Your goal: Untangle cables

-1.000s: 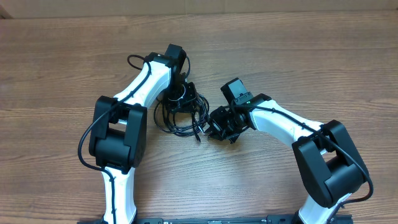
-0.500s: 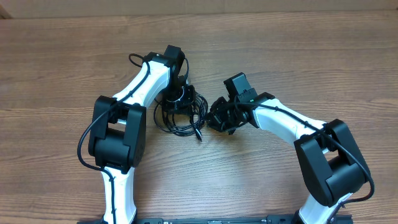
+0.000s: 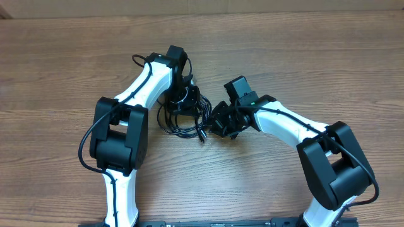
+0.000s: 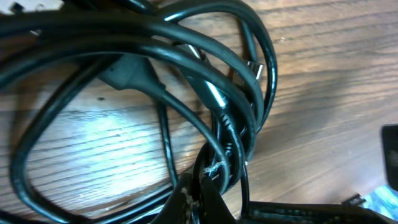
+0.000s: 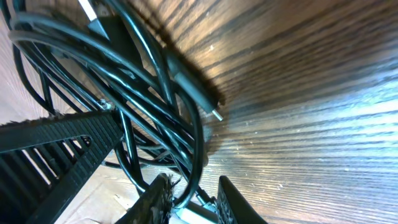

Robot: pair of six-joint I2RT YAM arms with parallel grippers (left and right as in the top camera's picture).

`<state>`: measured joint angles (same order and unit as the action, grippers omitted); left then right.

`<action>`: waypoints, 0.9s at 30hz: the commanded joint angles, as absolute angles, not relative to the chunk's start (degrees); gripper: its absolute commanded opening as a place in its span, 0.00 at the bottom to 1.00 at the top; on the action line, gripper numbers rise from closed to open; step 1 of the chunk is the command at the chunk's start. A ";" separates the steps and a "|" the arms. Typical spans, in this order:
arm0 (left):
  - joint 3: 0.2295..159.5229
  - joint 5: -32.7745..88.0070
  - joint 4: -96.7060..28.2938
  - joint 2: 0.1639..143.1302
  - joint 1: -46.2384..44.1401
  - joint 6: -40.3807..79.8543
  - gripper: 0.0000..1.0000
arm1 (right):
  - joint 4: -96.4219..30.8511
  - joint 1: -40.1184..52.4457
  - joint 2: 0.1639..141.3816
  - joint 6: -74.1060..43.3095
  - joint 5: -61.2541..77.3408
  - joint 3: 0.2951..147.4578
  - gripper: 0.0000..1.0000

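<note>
The cables [image 3: 180,118] lie as a bundle of black loops on the wooden table, between the two arms. My left gripper [image 3: 184,98] sits on the bundle's far side, and in the left wrist view it [image 4: 200,190] is shut on one strand of the cables [image 4: 205,87]. My right gripper [image 3: 213,125] reaches the bundle's right edge. Seen from the right wrist, its jaws [image 5: 194,199] stand apart with a loop of the cables [image 5: 143,81] passing between them, resting against the left finger [image 5: 158,199]. A plug [image 5: 196,93] with a metal tip lies free on the wood.
The wooden table [image 3: 303,57] stretches bare to the right and far side. A loose plug end [image 3: 202,135] points toward the table's front. The left arm's black ridged part [image 5: 50,134] shows beside the bundle in the right wrist view.
My right gripper has shifted slightly away from the front, into the bundle's right edge, and its jaws have parted. The left gripper keeps its hold and place.
</note>
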<state>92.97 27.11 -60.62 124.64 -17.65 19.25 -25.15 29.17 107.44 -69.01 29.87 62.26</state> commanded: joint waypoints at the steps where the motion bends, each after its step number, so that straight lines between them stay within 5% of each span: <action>1: 92.77 31.59 -60.62 124.09 -18.39 17.21 0.04 | -24.88 29.63 106.91 -69.17 28.27 62.08 0.23; 6: 92.77 32.60 -60.62 124.09 -18.57 16.64 0.04 | -24.91 29.63 106.91 -69.23 28.27 62.08 0.19; 10: 92.77 31.44 -60.34 124.09 -18.55 16.71 0.04 | -25.34 29.63 106.89 -69.19 28.08 62.08 0.04; 18: 92.77 23.35 -59.37 124.09 -18.55 22.20 0.04 | -29.21 29.63 106.91 -69.19 26.37 62.08 0.04; 27: 92.77 29.93 -55.20 124.09 -18.28 30.24 0.04 | -31.92 29.63 106.91 -68.99 25.26 62.08 0.04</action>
<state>92.97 27.29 -56.42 124.64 -18.76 26.28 -30.92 29.39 107.44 -69.17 26.63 62.26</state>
